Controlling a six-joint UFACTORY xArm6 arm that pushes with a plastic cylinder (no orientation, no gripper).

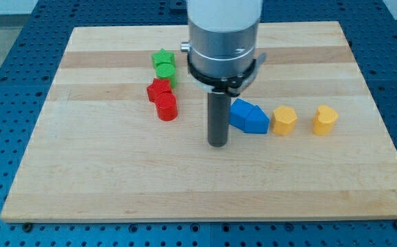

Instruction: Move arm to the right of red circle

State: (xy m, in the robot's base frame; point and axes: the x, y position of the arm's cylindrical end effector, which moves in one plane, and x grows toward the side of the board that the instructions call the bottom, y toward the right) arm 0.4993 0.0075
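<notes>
Tip: my tip (217,143) is closest to the camera; it holds nothing and touches no block.
Red circle: red circle (166,108) sits near my tip, toward the view's left, touching the red star (158,89).
Feel: looks light, hard and easy to slide; no need to touch it.
Blue blocks: blue blocks (248,116) sit just beside my tip, toward the view's right.
</notes>
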